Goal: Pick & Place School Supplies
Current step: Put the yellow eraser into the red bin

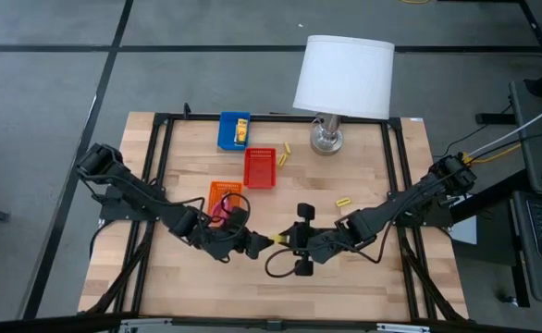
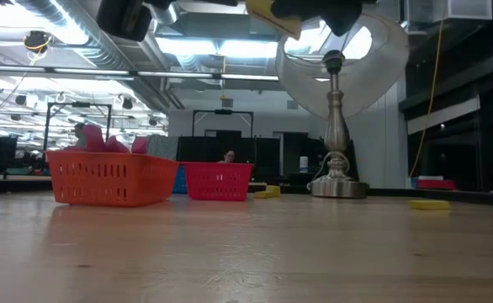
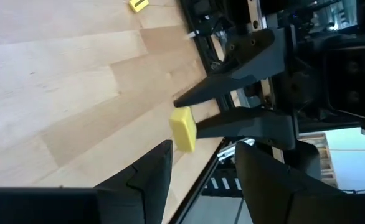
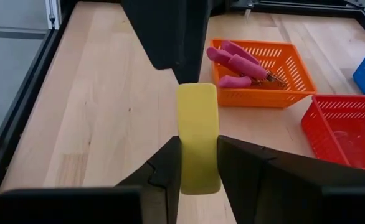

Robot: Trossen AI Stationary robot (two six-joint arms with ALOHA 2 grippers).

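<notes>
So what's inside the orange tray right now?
The orange tray holds the pink-handled pliers, handles overlapping, metal tips toward one wall. How many tools there are, and whether anything lies beneath them, is hidden.

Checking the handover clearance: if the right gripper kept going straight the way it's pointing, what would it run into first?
Most likely the left gripper, directly ahead of the right gripper, which holds a yellow stub between them. Exact depth is unclear.
</notes>
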